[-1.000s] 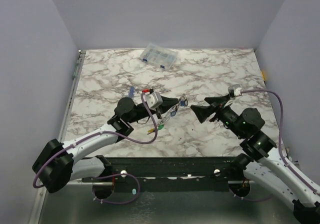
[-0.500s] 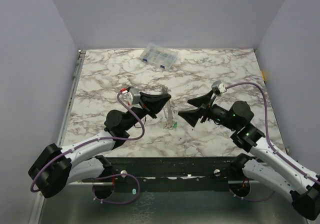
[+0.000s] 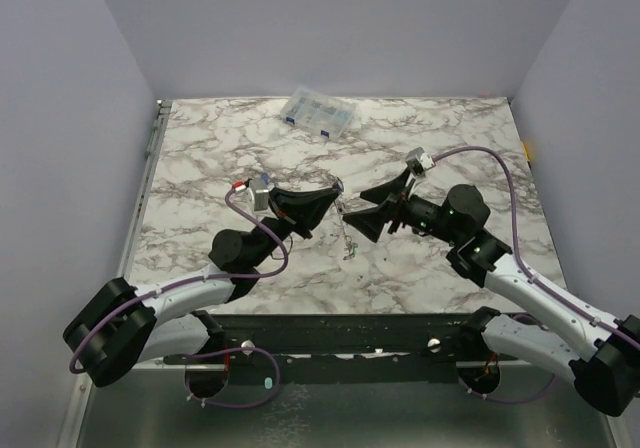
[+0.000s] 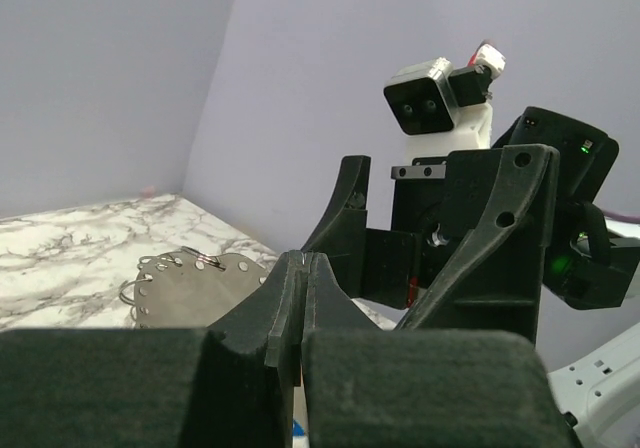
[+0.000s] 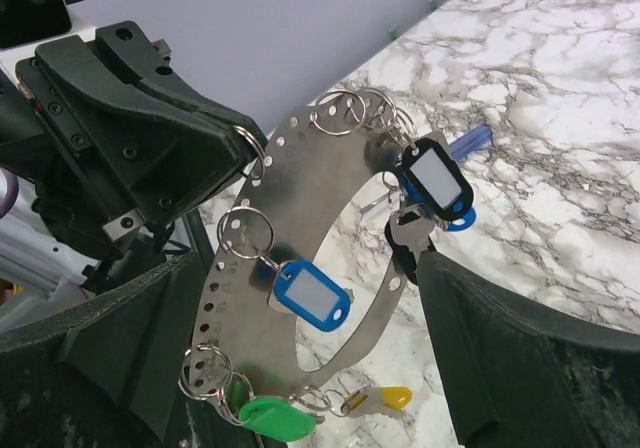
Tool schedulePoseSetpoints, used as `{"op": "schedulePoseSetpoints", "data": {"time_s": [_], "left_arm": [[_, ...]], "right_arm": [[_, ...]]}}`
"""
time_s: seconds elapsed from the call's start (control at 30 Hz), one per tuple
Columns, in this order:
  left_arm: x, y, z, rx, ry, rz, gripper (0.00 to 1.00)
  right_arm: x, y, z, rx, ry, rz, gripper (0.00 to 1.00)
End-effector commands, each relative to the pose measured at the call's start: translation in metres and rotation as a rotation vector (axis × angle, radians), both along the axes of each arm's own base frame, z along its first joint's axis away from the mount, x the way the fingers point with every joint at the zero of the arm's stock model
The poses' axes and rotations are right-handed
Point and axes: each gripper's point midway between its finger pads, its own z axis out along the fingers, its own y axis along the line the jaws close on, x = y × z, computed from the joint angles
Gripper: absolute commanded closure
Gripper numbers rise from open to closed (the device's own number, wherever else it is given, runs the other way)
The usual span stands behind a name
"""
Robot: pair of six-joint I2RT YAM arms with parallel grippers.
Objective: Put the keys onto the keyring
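Both pincers meet above the middle of the marble table (image 3: 440,148). The left pincer (image 3: 335,194) is clamped together on one edge of the keyring (image 5: 292,136) and holds it on edge in the air. The right pincer (image 3: 357,214) stands wide apart, both fingers to the right of the hoop, touching nothing that I can see.

At the far edge of the table lies the clear compartment box (image 3: 318,112), lid down. A few blue bits show through it, but what else is in it is too small to tell.

The keyring is a flat grey band pierced with small holes, with little split rings (image 5: 246,235) threaded through several of them. From these hang the keys: a black tag (image 5: 437,180), a blue tag (image 5: 311,294), a green tag (image 5: 270,418) and a yellow tag (image 5: 386,398), with a second blue one partly hidden behind the black.

By my judgement the task is nearly finished, perhaps wholly. At least five tagged keys are on the hoop, and the top view shows no loose key on the marble, though one that small could be missed.
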Motion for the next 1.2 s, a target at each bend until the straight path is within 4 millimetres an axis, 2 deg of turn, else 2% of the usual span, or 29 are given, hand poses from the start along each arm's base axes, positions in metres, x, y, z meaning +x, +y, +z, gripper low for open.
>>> {"op": "schedulePoseSetpoints", "data": {"time_s": [0.0,0.27,0.37,0.43,0.63,0.67,0.73,0.77,0.87,0.93,1.17], "left_arm": [[-0.005,0.005,0.025,-0.105,-0.037,0.002,1.00],[-0.008,-0.007,0.021,-0.110,-0.036,-0.008,1.00],[-0.009,-0.011,0.021,-0.113,-0.037,-0.013,1.00],[-0.009,-0.013,0.022,-0.117,-0.037,-0.015,1.00],[-0.010,-0.017,0.022,-0.129,-0.036,-0.022,1.00],[-0.010,-0.018,0.022,-0.131,-0.036,-0.023,1.00],[-0.010,-0.018,0.023,-0.138,-0.034,-0.018,1.00],[-0.009,-0.018,0.023,-0.140,-0.035,-0.016,1.00],[-0.008,-0.019,0.023,-0.143,-0.033,-0.009,1.00],[-0.008,-0.021,0.022,-0.142,-0.031,-0.013,1.00],[0.003,-0.015,0.022,-0.171,0.000,0.049,1.00]], "right_arm": [[0.000,0.008,0.029,0.047,-0.062,0.041,0.01],[0.012,0.013,0.022,0.010,-0.065,0.025,0.10],[0.015,0.015,0.016,-0.011,-0.056,0.026,0.18],[0.016,0.016,0.011,-0.024,-0.049,0.028,0.26],[0.019,0.015,0.003,-0.055,-0.050,0.022,0.61],[0.018,0.015,0.001,-0.063,-0.049,0.028,0.65],[0.017,0.015,-0.002,-0.076,-0.044,0.033,0.66],[0.017,0.015,-0.004,-0.085,-0.038,0.035,0.63],[0.016,0.016,-0.010,-0.114,-0.021,0.048,0.43],[0.016,0.014,-0.013,-0.125,-0.011,0.042,0.38],[0.014,0.010,-0.021,-0.166,-0.006,0.031,0.34]]}}
